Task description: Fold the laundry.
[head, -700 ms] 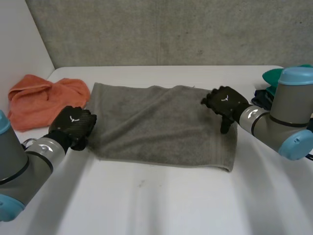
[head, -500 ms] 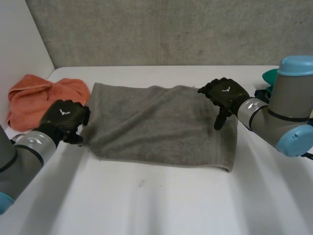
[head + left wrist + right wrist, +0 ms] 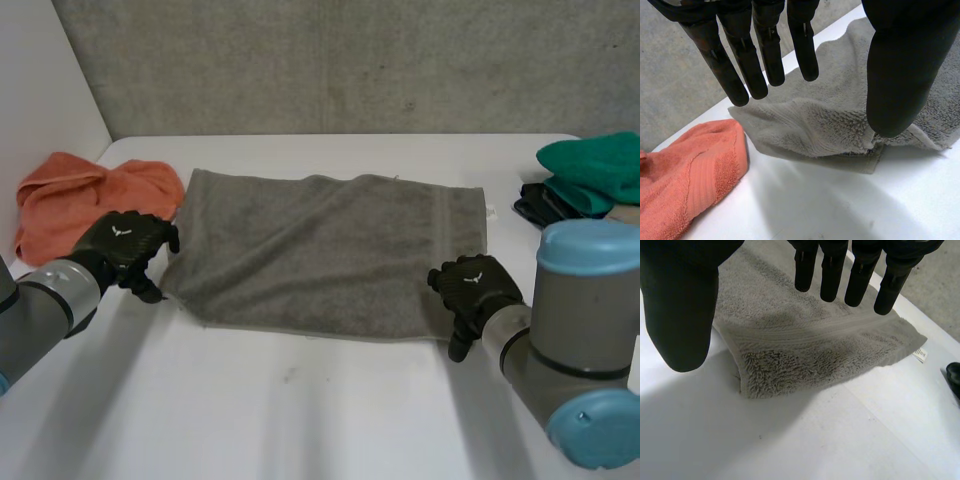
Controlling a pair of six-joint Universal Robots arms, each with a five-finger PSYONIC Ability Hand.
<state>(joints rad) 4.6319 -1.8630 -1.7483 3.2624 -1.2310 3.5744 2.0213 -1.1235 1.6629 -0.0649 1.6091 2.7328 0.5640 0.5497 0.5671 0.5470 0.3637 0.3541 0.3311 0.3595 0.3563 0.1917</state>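
A grey towel (image 3: 330, 250) lies folded flat in the middle of the white table (image 3: 330, 420). My left hand (image 3: 122, 240) hovers at the towel's near left corner. Its fingers (image 3: 765, 45) are straight and spread, open above the grey towel (image 3: 840, 115) and holding nothing. At the near right corner, just off the edge, is my right hand (image 3: 478, 288). There its fingers (image 3: 832, 270) and thumb also stand straight and open over the grey towel (image 3: 805, 350), whose corner lies slightly lifted with a small white label (image 3: 920, 355) at its far edge.
A crumpled orange towel (image 3: 80, 200) lies at the table's left, close to my left hand, and appears as the orange towel (image 3: 685, 175) beside that hand's fingers. Folded green cloth (image 3: 595, 165) and a dark cloth (image 3: 540, 205) sit at the far right.
My right hand has come from the towel's far right part back to its near right corner. The left hand has drawn slightly left along the towel's left edge.
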